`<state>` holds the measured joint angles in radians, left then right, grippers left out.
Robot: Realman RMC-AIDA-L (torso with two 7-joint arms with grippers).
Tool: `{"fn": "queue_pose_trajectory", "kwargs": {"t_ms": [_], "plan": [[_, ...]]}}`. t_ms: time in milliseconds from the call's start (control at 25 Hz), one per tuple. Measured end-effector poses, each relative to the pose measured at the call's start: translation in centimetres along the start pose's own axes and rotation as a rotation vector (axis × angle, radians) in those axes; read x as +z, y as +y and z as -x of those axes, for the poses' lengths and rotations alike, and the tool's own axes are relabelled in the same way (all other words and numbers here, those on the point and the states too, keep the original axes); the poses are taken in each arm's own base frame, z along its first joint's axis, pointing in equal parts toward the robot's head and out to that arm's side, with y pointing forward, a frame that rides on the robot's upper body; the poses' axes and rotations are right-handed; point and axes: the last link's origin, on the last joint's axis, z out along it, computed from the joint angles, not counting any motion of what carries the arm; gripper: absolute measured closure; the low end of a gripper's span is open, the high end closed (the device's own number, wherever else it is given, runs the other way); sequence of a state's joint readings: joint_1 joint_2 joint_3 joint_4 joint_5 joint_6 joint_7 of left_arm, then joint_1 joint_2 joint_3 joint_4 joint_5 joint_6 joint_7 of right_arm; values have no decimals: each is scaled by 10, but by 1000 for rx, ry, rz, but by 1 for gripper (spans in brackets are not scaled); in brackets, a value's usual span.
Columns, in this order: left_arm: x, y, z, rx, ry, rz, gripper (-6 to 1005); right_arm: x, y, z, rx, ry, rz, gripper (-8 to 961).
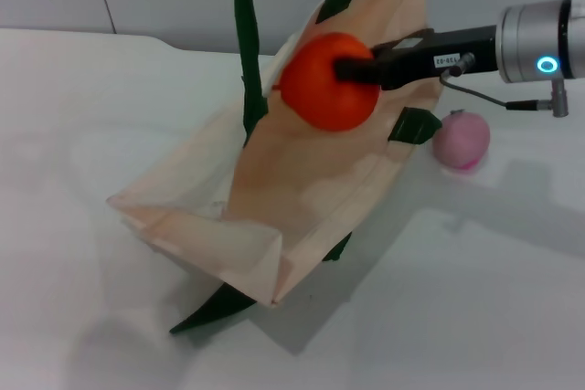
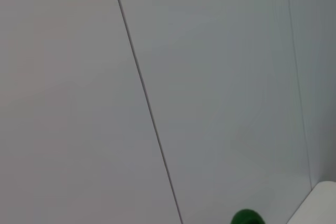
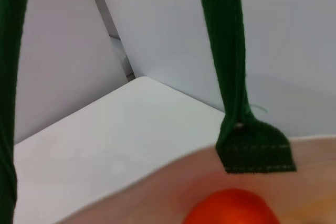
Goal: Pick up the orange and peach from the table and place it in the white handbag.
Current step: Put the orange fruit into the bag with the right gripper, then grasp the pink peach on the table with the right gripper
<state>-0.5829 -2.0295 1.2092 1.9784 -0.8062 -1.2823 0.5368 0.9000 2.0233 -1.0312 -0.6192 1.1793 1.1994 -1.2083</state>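
Note:
The white handbag (image 1: 302,189) stands tilted on the table with its mouth open toward the front left. Its dark green handles (image 1: 245,43) run straight up out of the head view. My right gripper (image 1: 345,70) reaches in from the right and is shut on the orange (image 1: 320,89), holding it in the air over the bag's upper side. The right wrist view shows the orange (image 3: 231,209) just in front of the bag's rim (image 3: 157,192) and a green strap tab (image 3: 255,153). The peach (image 1: 461,139) lies on the table right of the bag. My left gripper is out of view.
The white table (image 1: 91,116) stretches left and in front of the bag, with a grey wall behind. A green handle end (image 1: 215,308) lies on the table by the bag's front corner. The left wrist view shows the wall and a small green tip (image 2: 245,217).

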Motion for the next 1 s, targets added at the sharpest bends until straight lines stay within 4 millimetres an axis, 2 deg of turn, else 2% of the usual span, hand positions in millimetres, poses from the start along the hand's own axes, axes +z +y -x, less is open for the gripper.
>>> {"fn": "queue_pose_trajectory", "kwargs": {"t_ms": [200,640,840,1000], "plan": [[-1,0,-2,4,5,-5,879,1,-2,-1,14,-1,-6,768],[-3,-6,3,-7,-19,-50,879,8,2,1,15,18,13,315],[-5,-9,7,-16,-32,-66,879,0,-6,-1,41,36,-10,118],[-7,-15,14,-28,-54,-97,879,-15,-19,-8,76,94,-59,119]]}}
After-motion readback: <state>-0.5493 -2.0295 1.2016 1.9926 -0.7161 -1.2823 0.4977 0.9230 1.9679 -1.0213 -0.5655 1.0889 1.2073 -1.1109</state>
